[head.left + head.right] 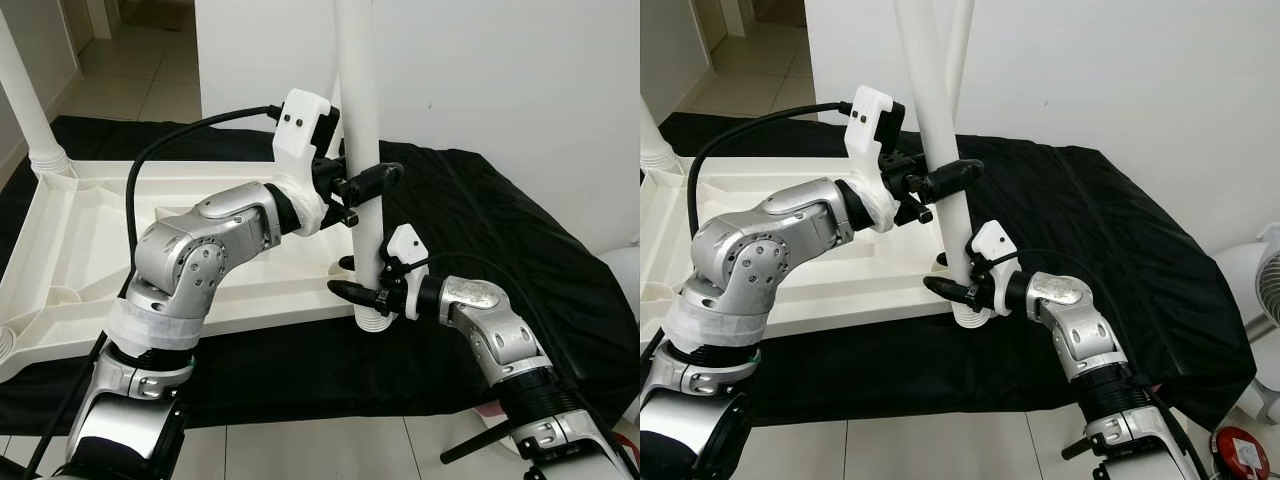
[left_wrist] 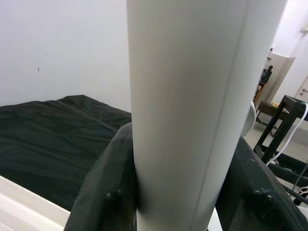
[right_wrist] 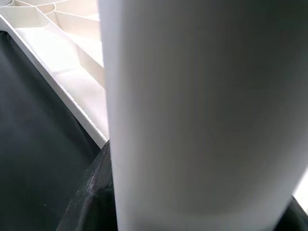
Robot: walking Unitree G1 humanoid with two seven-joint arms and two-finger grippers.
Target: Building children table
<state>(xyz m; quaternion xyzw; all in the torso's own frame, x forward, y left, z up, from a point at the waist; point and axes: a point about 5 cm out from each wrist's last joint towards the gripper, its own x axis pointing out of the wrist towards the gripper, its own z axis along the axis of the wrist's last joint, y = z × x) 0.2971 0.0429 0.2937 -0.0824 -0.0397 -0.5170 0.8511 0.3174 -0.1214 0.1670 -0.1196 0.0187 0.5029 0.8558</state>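
Left eye view: two claws clamp one smooth white cylindrical leg (image 1: 360, 120), left claw (image 1: 362, 185) above right claw (image 1: 362, 290), beside the ribbed white plastic tabletop (image 1: 90, 240) on black cloth (image 1: 500, 230).

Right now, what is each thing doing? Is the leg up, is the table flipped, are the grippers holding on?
Table leg: upright, its bottom end at the near corner of the tabletop.
Tabletop: lying upside down on the black cloth, ribs showing.
Other leg: standing at the far left corner.
Left gripper: shut on the table leg, higher up.
Right gripper: shut on the table leg, near the bottom.
Black cloth: spread over a raised surface.
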